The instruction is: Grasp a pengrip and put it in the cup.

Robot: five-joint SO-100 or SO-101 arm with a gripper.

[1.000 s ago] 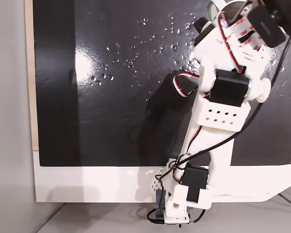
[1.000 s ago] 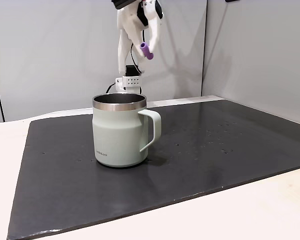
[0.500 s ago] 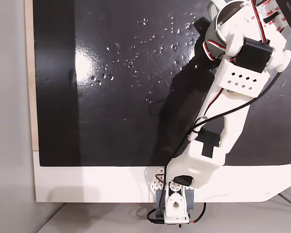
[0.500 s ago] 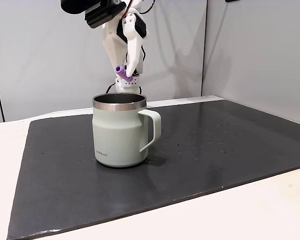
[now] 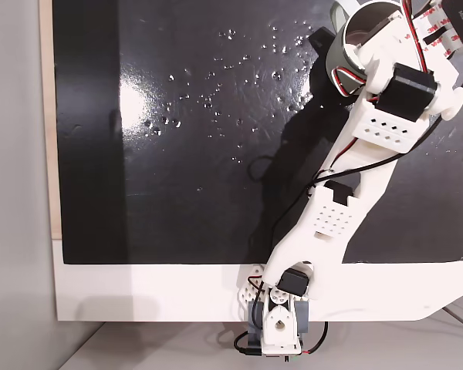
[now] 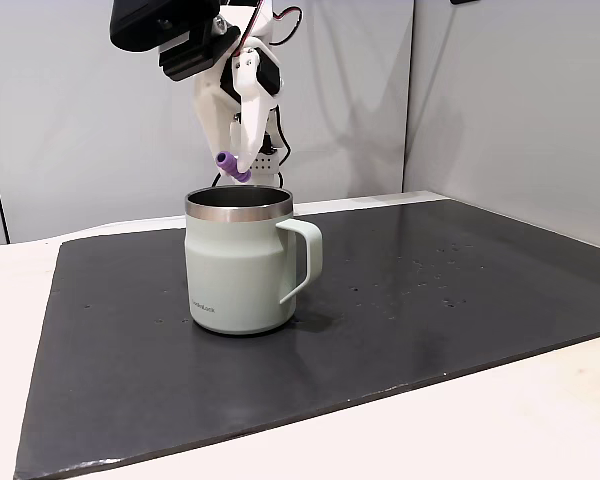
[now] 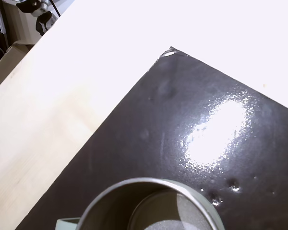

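The gripper [image 6: 232, 165] is clamped on the pengrip [image 6: 232, 166], pinching the small purple cylinder at its fingertips. Directly below the gripper, apart from it, stands the cup [image 6: 242, 270] on the black mat [image 6: 430, 300], its steel rim [image 7: 153, 181] open beneath.

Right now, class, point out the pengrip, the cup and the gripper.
pengrip [image 6: 227, 164], fixed view, on its purple side.
cup [image 6: 235, 275], fixed view, on its grey-green wall.
gripper [image 6: 235, 166], fixed view, midway between fingertips, above the cup's rim.
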